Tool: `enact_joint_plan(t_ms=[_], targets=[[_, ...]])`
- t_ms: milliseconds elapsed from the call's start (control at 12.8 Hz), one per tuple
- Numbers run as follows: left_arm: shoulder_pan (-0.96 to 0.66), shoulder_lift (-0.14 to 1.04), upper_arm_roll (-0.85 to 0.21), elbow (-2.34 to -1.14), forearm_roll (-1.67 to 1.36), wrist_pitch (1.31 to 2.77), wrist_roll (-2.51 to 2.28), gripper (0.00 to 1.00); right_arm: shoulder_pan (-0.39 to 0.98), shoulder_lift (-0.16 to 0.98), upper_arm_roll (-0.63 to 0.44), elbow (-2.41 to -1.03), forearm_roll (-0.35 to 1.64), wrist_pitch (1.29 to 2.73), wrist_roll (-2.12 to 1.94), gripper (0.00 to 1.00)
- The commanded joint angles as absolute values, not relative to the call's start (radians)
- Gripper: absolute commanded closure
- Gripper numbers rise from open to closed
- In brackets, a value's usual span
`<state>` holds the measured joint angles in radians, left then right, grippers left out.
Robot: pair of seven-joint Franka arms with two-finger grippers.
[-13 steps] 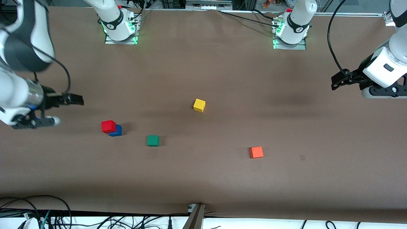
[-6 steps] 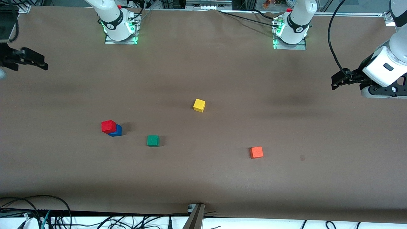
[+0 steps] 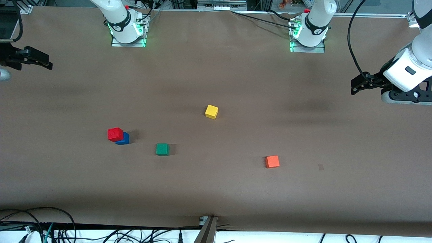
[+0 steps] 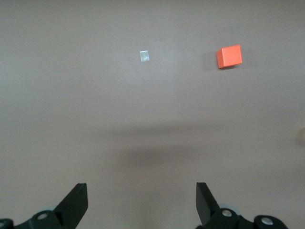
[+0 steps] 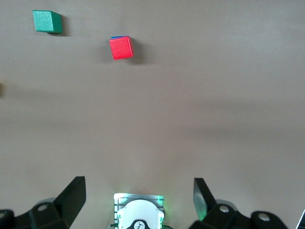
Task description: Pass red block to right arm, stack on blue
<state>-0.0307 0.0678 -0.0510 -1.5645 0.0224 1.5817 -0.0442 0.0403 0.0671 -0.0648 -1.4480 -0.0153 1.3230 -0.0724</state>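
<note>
While red block [image 3: 115, 134] tops blue [image 3: 124, 139] (one each), three loose cubes.

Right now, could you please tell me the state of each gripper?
Left gripper: open, empty, over bare table.
Right gripper: open, empty, away from the red block.

Blue cube [image 3: 124, 139]: mostly covered by red block [image 3: 115, 134] stacked on it; in right wrist view only thin blue sliver [image 5: 119, 36] shows.
Right gripper [image 3: 45, 62]: arm cut off at front view's edge; fingertips alone in its wrist view.
Left gripper [image 3: 353, 88]: arm cut by frame edge; finger bases cropped in wrist view [image 4: 141, 200].
Small pale patch on table [image 4: 145, 56]: too small to identify.
Yellow cube [image 3: 211, 111]: only a pale blur at left wrist frame edge.
</note>
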Motion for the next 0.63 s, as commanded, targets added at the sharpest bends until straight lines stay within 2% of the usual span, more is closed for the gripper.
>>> enact_joint_plan(t_ms=[0,549], targets=[[-0.029,0.069,-0.054,-1.545,0.052,1.562,-0.029,0.0,0.02,0.072,-0.051,-1.447,-0.031,1.319,-0.092,0.0],[-0.031,0.074,-0.052,-1.545,0.054,1.562,-0.028,0.0,0.026,0.098,-0.049,-1.42,-0.029,1.322,-0.091,0.0]])
